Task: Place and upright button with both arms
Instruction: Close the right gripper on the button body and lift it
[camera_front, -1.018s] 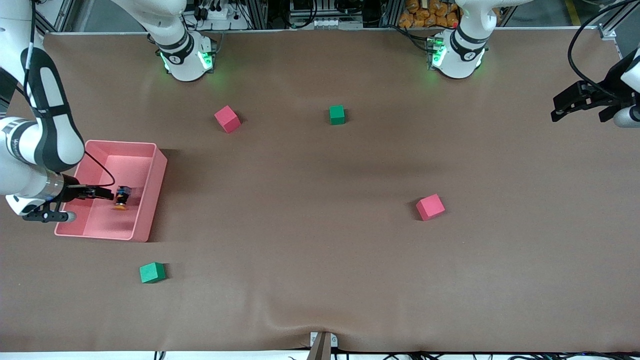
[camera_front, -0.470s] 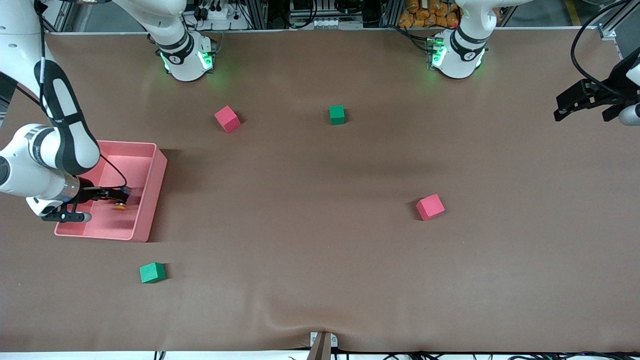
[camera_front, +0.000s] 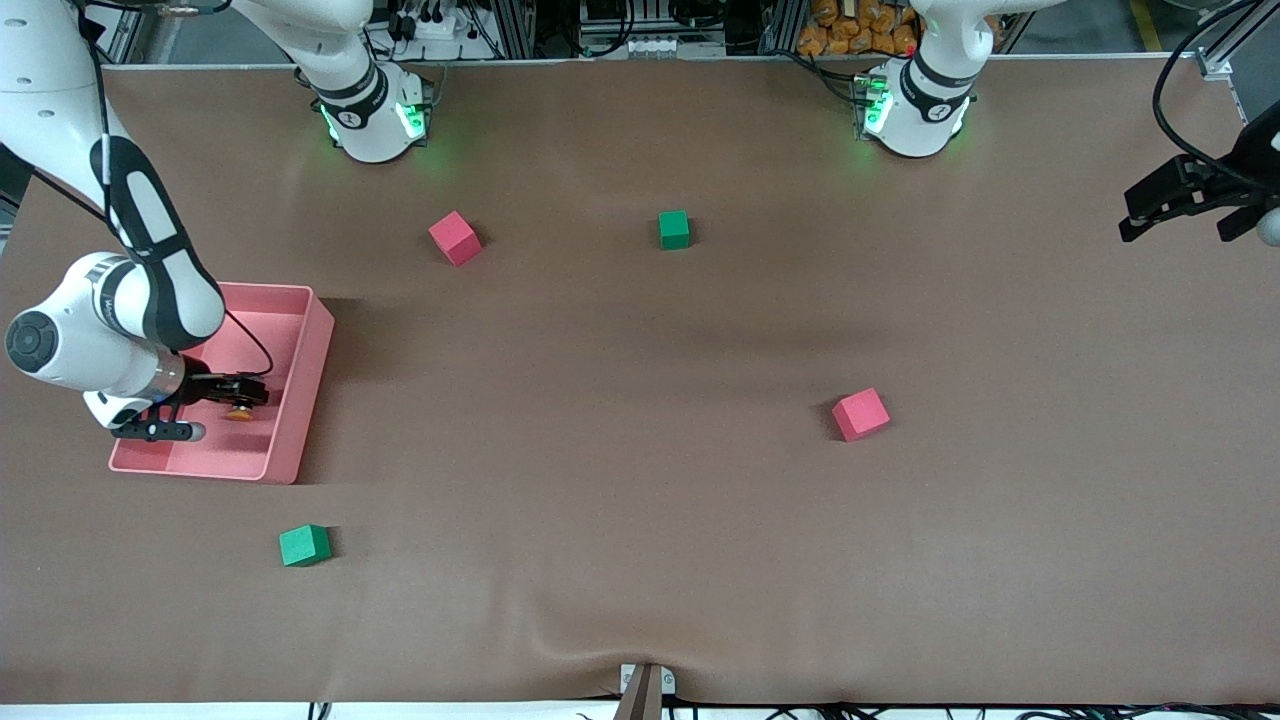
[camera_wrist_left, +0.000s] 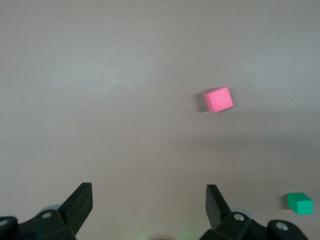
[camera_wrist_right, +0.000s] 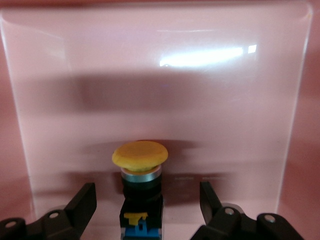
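A pink tray sits at the right arm's end of the brown bench. In it lies the button, orange cap and black-and-blue body, between the spread, released fingers of the right gripper, which do not touch it. The left gripper waits, fingers spread, over the left arm's end of the bench.

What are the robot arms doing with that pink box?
The right gripper is reaching into the pink bin at the right arm's end of the table. Its open fingers sit on either side of the button, a little switch with an orange cap that lies in the bin, but they have not closed on it. The left gripper waits, open, over bare table at the left arm's end. Red and green cubes lie scattered on the table, untouched.
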